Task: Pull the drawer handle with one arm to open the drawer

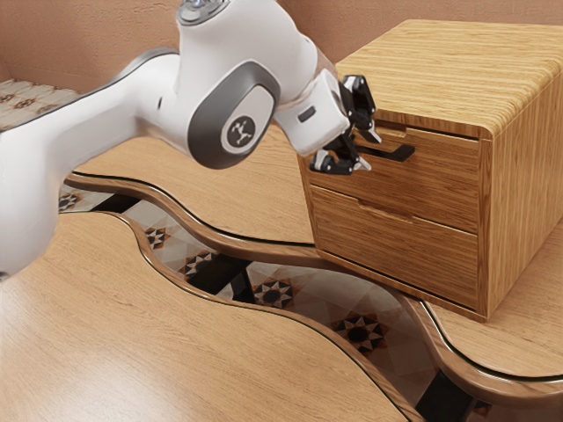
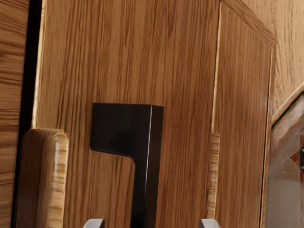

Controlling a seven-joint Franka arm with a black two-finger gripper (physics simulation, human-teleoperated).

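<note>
1. Wooden tabletop (image 1: 132, 334), wavy-edged, lies closest in the exterior view. A second slab of the same wood sits beyond it, and a strip of patterned floor tiles (image 1: 264, 281) shows in the gap between the two.
2. White Franka arm (image 1: 132, 123) comes in from the exterior view's left and reaches across the gap toward the right.
3. Two-drawer wooden cabinet (image 1: 440, 61) stands on the far slab at the exterior view's right, its front turned toward the arm.
4. Top drawer (image 1: 431, 180) sits above the lower drawer (image 1: 396, 237). A thin dark gap runs along its upper edge (whether it is pulled out at all, I cannot tell).
5. Black drawer handle (image 1: 391, 152) is a bar standing off the top drawer's front, high on the panel. From the wrist it reads as a dark bracket (image 2: 142, 142) against the wood grain.
6. Black gripper (image 1: 365, 148) is level with the top drawer, at the handle's end nearer the arm.
7. Fingertips (image 2: 93, 222) stand apart, one on each side of the handle bar. Wood shows between each tip and the bar, so they are not clamped on it.
</note>
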